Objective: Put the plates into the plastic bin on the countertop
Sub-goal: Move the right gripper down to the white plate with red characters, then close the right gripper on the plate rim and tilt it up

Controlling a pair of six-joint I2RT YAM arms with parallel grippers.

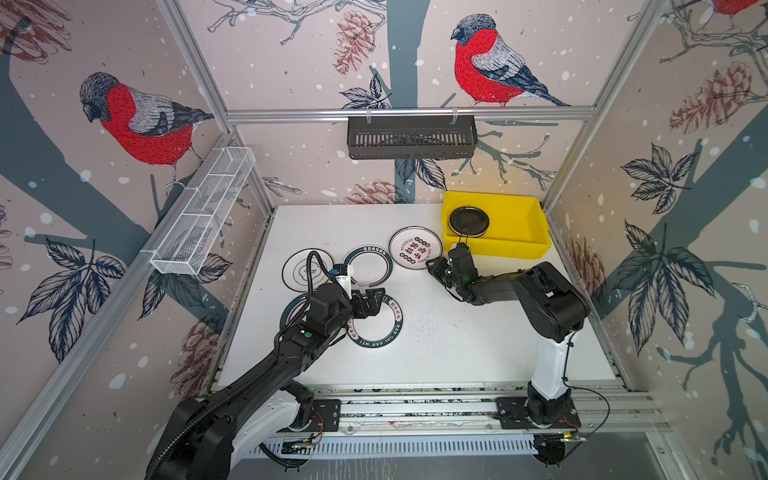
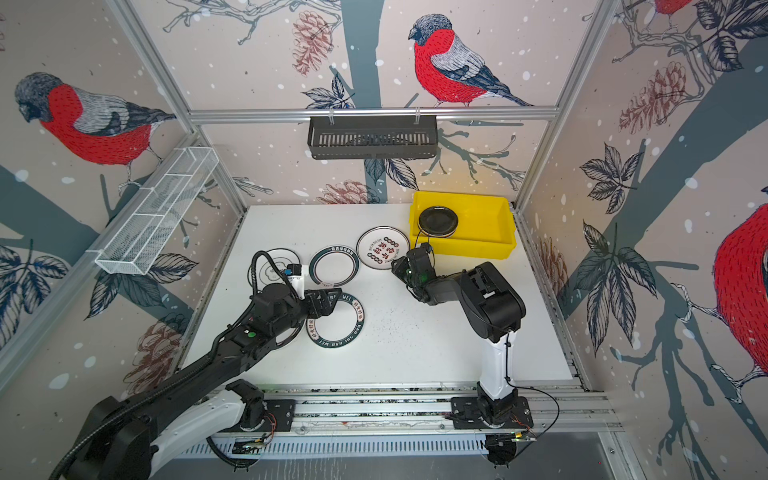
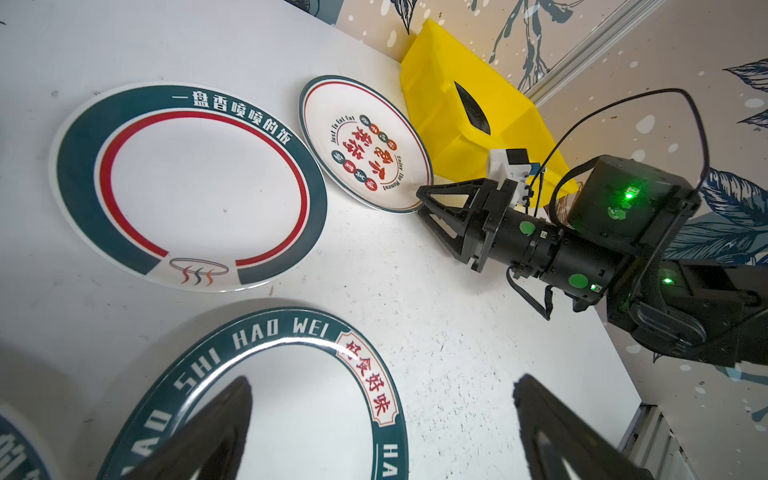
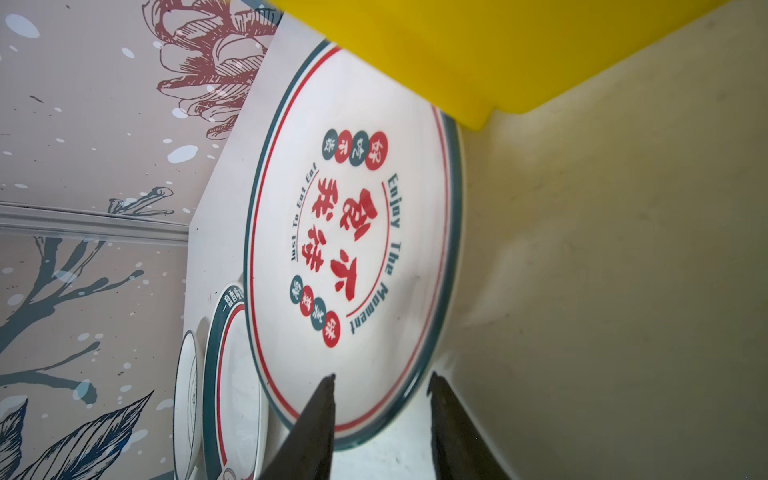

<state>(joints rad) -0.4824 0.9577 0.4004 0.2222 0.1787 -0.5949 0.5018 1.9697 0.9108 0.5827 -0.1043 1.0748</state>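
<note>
Right gripper (image 1: pixel 430 263) sits low at the near edge of the red-character plate (image 1: pixel 415 248). Its fingers (image 4: pixel 320 415) are partly apart and straddle the rim, gap visible, no firm grip seen. That plate lies flat on the countertop (image 1: pixel 457 340), just beside the yellow bin (image 1: pixel 519 201). Bin is in the far right corner, with a black plate (image 1: pixel 468 220) inside at its left end, resting on something pale-rimmed. Left gripper (image 1: pixel 370 302) is spread wide, holds nothing and hovers above the HAO WEI plate (image 1: pixel 376 332). Red-ring plate (image 1: pixel 369 266) lies between those two plates. Line-drawn plate (image 1: pixel 297 270) is further left, and a half-hidden plate (image 1: pixel 291 309) lies under the left arm
</note>
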